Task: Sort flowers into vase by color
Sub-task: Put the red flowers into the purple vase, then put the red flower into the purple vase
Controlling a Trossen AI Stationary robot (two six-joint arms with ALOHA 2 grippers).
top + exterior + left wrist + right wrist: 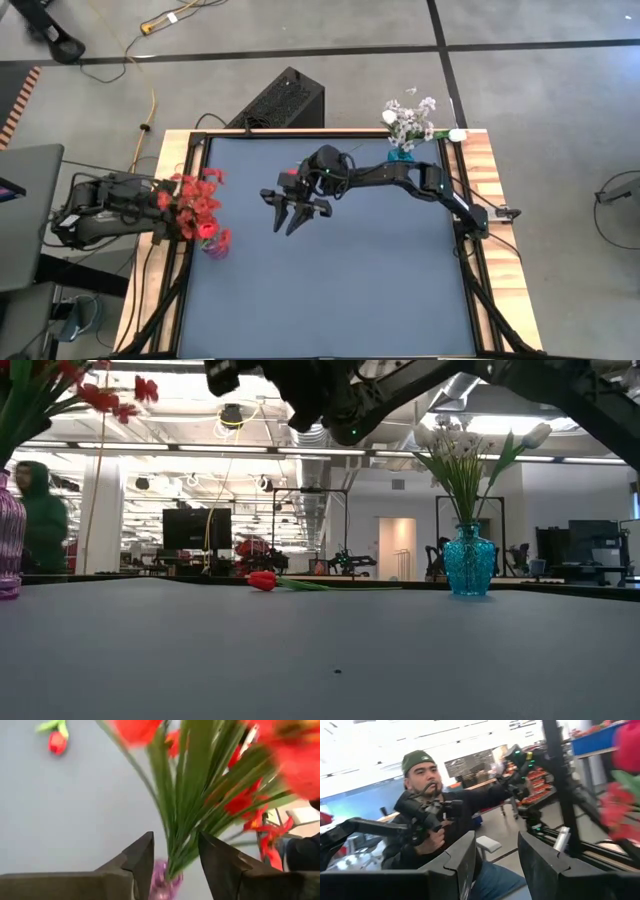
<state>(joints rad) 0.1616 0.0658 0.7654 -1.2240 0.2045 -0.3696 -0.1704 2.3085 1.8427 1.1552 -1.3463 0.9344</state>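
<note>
A purple vase (215, 245) (8, 535) near the table's left edge holds red flowers (195, 200) (240, 800). My left gripper (175, 862) is open above it, and the green stems (180, 820) show in the gap between its fingers. A blue vase (400, 152) (468, 560) at the far edge holds white flowers (455, 450). One red tulip (262, 580) (57, 742) (288, 173) lies flat on the table. My right gripper (290, 218) (495, 860) hangs open over the table's middle, high above the mat, beside that tulip.
A dark mat (330, 290) covers the table between wooden side rails (490, 200). A black box (280, 100) sits beyond the far edge. The mat's near half is bare. A person (435, 820) holding controller handles shows beyond the table's near side.
</note>
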